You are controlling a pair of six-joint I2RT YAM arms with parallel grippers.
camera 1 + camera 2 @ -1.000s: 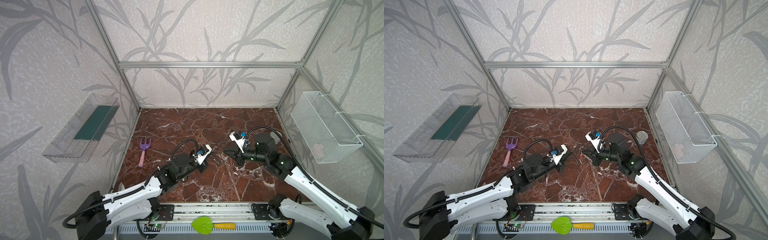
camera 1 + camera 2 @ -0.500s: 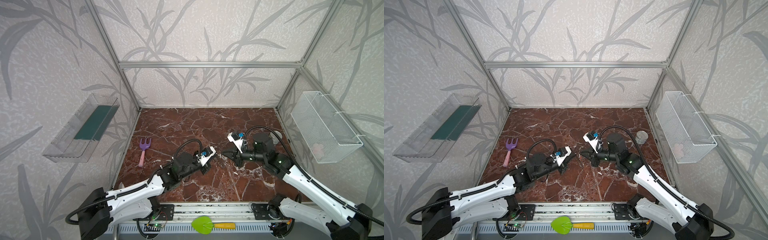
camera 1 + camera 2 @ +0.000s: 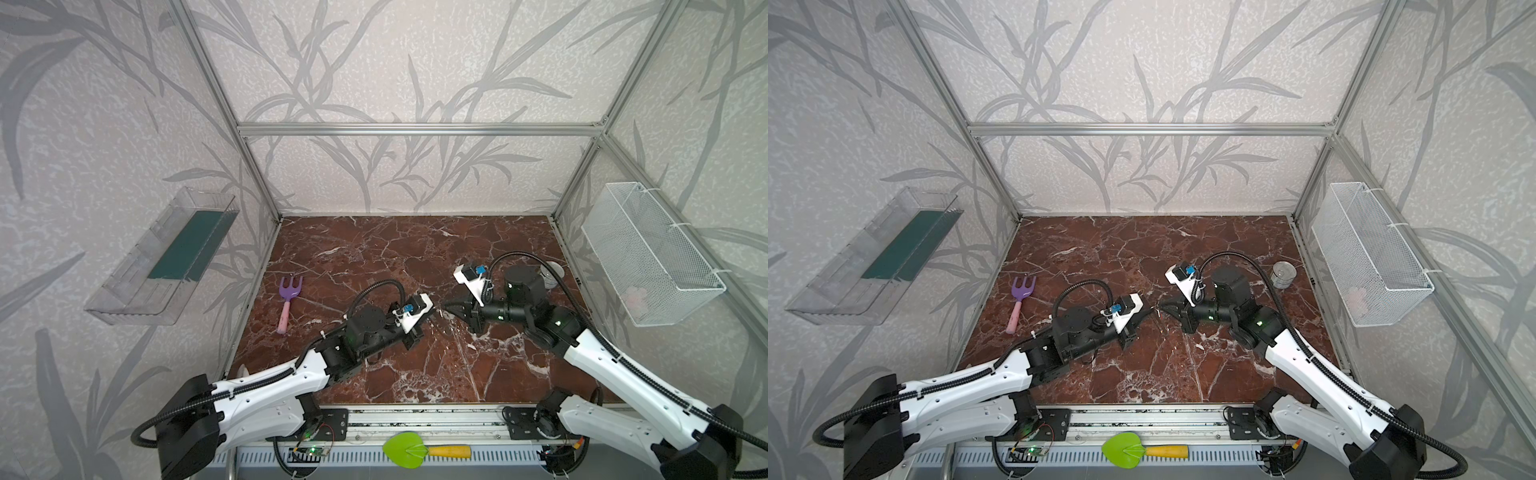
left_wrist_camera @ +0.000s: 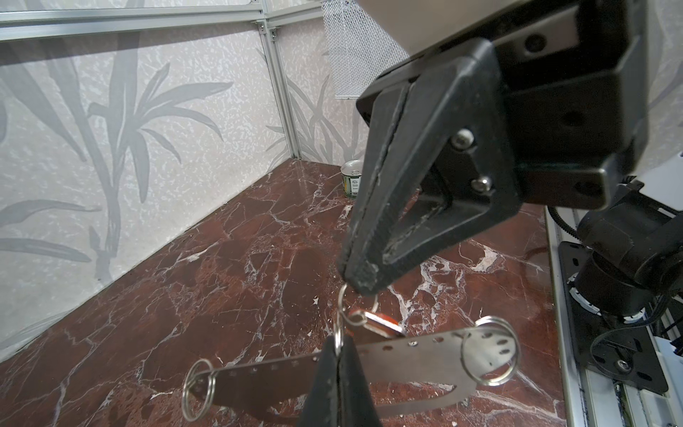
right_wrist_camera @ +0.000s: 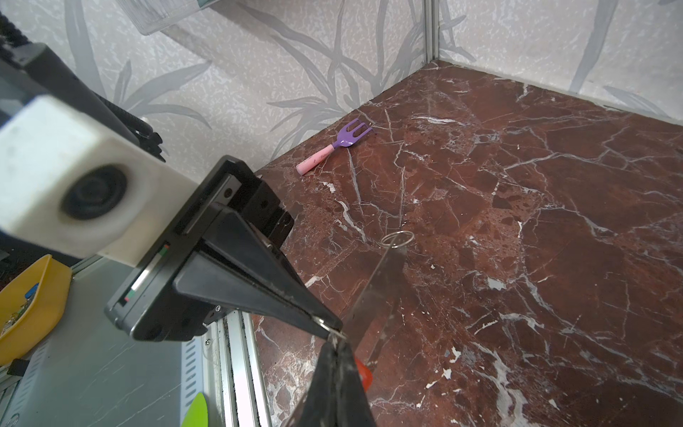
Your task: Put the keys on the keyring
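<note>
keyring [image 4: 425, 358]: raised above the surface [image 4: 221, 277], mid-scene.
keys [image 4: 384, 325]: red tag beside keyring, between both fingertips.
left fingers [image 4: 325, 388]: together, clamped on keyring.
right fingers [image 4: 373, 222]: together, pinching the wire loop carrying the keys.

- Both top views are bright and evenly lit, seemingly from overhead; shadows on the marble floor [image 3: 374, 257] are faint.
- The frame posts [image 3: 216, 104] bow toward the edges of those views.
- In the left wrist view the keys [image 4: 384, 325] and the keyring [image 4: 425, 355], close to the lens, are soft; a pale sheen lies on the marble floor.
</note>
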